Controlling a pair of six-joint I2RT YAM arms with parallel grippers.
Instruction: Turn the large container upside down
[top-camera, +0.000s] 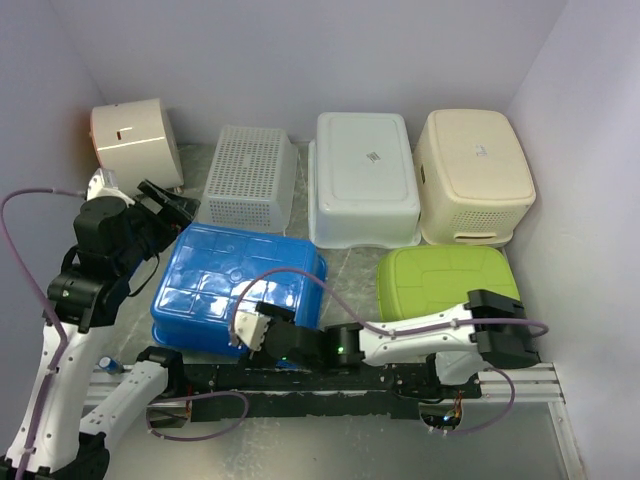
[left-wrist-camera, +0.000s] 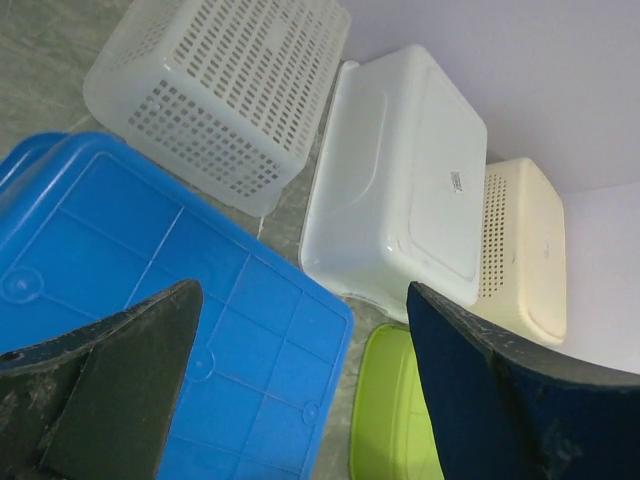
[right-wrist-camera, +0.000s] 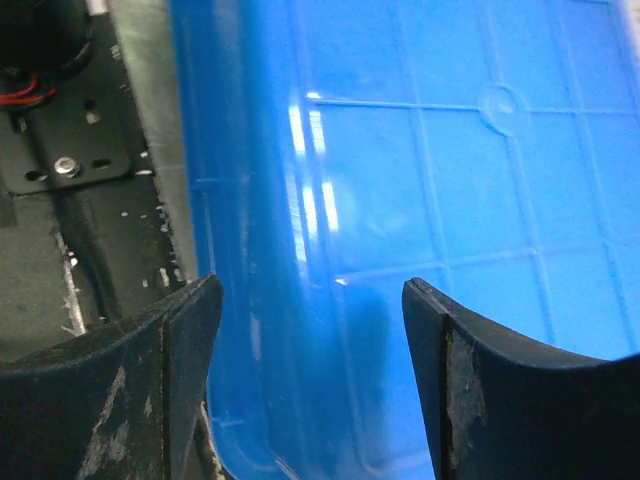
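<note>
The large container (top-camera: 240, 285) is a blue plastic tub lying bottom-up on the table, its ribbed base facing upward. My left gripper (top-camera: 175, 210) hovers open over its far left corner; in the left wrist view the blue base (left-wrist-camera: 150, 260) shows below the spread jaws of that gripper (left-wrist-camera: 300, 300). My right gripper (top-camera: 250, 325) sits at the tub's near edge. Its jaws (right-wrist-camera: 310, 285) stand apart, and between them I see the rounded blue wall (right-wrist-camera: 420, 200). Neither gripper holds anything.
Other tubs lie bottom-up around it: a white perforated basket (top-camera: 250, 178), a white tub (top-camera: 364, 178), a cream basket (top-camera: 473, 175), a green container (top-camera: 447, 282) close on the right and a cream bin (top-camera: 133, 140) at the back left. Walls enclose three sides.
</note>
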